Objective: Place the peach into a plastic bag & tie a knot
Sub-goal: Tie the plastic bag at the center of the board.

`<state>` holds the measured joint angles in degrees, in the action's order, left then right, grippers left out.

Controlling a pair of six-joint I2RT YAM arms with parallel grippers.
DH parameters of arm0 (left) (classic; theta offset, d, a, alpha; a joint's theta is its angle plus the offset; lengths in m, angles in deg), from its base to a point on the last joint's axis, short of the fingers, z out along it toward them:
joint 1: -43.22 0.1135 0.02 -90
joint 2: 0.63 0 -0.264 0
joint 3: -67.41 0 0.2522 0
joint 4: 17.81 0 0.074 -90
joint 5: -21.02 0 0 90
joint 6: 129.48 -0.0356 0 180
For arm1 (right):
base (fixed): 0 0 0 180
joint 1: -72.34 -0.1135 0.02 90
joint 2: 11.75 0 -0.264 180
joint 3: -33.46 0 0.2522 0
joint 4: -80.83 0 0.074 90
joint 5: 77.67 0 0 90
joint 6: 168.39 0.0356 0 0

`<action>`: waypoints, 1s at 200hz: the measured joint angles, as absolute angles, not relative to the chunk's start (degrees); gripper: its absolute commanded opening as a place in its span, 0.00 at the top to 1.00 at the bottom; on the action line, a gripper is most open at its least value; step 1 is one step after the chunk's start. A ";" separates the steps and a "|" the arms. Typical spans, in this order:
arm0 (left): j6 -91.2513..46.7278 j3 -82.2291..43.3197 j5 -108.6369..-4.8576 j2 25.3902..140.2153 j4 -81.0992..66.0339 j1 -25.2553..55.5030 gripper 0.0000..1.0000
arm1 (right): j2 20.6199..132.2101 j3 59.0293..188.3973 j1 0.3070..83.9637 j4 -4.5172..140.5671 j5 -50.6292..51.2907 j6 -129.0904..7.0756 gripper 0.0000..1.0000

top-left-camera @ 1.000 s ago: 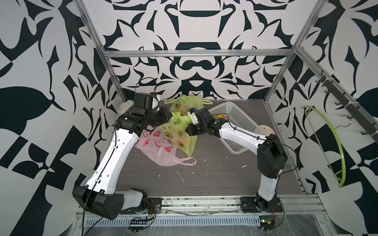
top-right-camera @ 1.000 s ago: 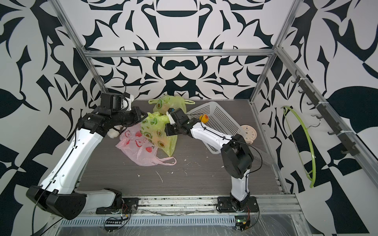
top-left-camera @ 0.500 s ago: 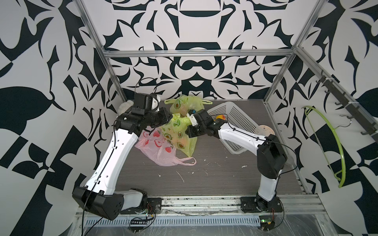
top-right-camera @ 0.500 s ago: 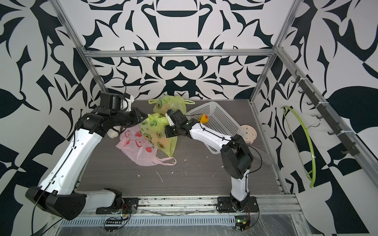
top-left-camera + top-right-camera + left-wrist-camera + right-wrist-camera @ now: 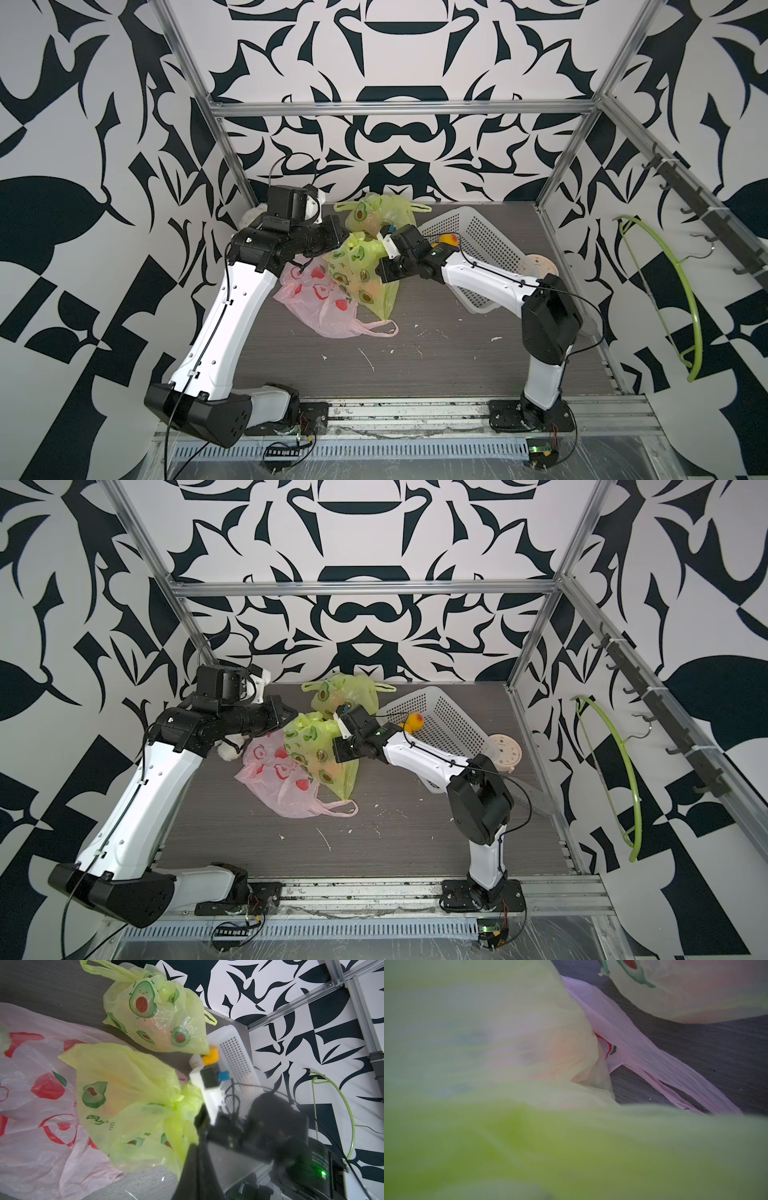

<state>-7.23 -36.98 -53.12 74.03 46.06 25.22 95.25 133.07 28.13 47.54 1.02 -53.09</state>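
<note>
A yellow-green plastic bag [image 5: 355, 270] [image 5: 309, 746] [image 5: 124, 1088] printed with avocados is stretched between my two grippers above the table, its top bunched into a twist [image 5: 178, 1102]. The peach shows only as an orange glow through the film [image 5: 372, 287] [image 5: 332, 767]. My left gripper [image 5: 343, 245] [image 5: 289, 721] [image 5: 195, 1147] is shut on a strip of the bag that runs down from the twist. My right gripper [image 5: 379, 272] [image 5: 336, 752] presses into the bag's right side. Blurred green film fills the right wrist view and hides its jaws.
A pink strawberry bag [image 5: 320, 303] [image 5: 31, 1105] lies under the green one. A second tied avocado bag [image 5: 374, 214] [image 5: 158, 1014] sits at the back. A tilted white basket [image 5: 486, 245] holds a yellow-orange toy [image 5: 449, 240]. A pale clock [image 5: 540, 266] and a green hoop [image 5: 694, 299] are at the right.
My left gripper's jaws have closed fully on the bag's strip. My right gripper has crept a little to the left, into the bag. The bag has barely shifted.
</note>
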 measured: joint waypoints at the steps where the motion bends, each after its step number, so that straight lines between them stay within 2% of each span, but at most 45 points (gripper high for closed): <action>1: -7.25 -36.98 -53.10 74.03 46.06 25.22 1.00 | 95.25 133.07 28.13 47.54 1.02 -53.09 0.90; 66: -10.16 -36.98 -58.21 72.67 47.94 25.73 1.00 | 93.81 130.64 27.15 47.24 3.20 -54.69 0.88; 116: -12.24 -34.95 -60.64 68.34 48.26 25.97 1.00 | 86.66 125.63 25.66 46.39 3.55 -57.49 0.63; 145: -12.52 -30.77 -59.70 66.14 47.41 25.97 1.00 | 78.20 122.62 25.51 45.47 3.53 -56.24 0.48; 175: -12.54 -27.54 -57.75 63.32 45.60 25.97 1.00 | 68.98 119.21 32.11 47.33 0.84 -50.73 0.47; 200: -12.52 -26.60 -56.53 61.70 44.42 25.97 1.00 | 68.41 118.73 39.28 51.41 -3.94 -44.70 0.48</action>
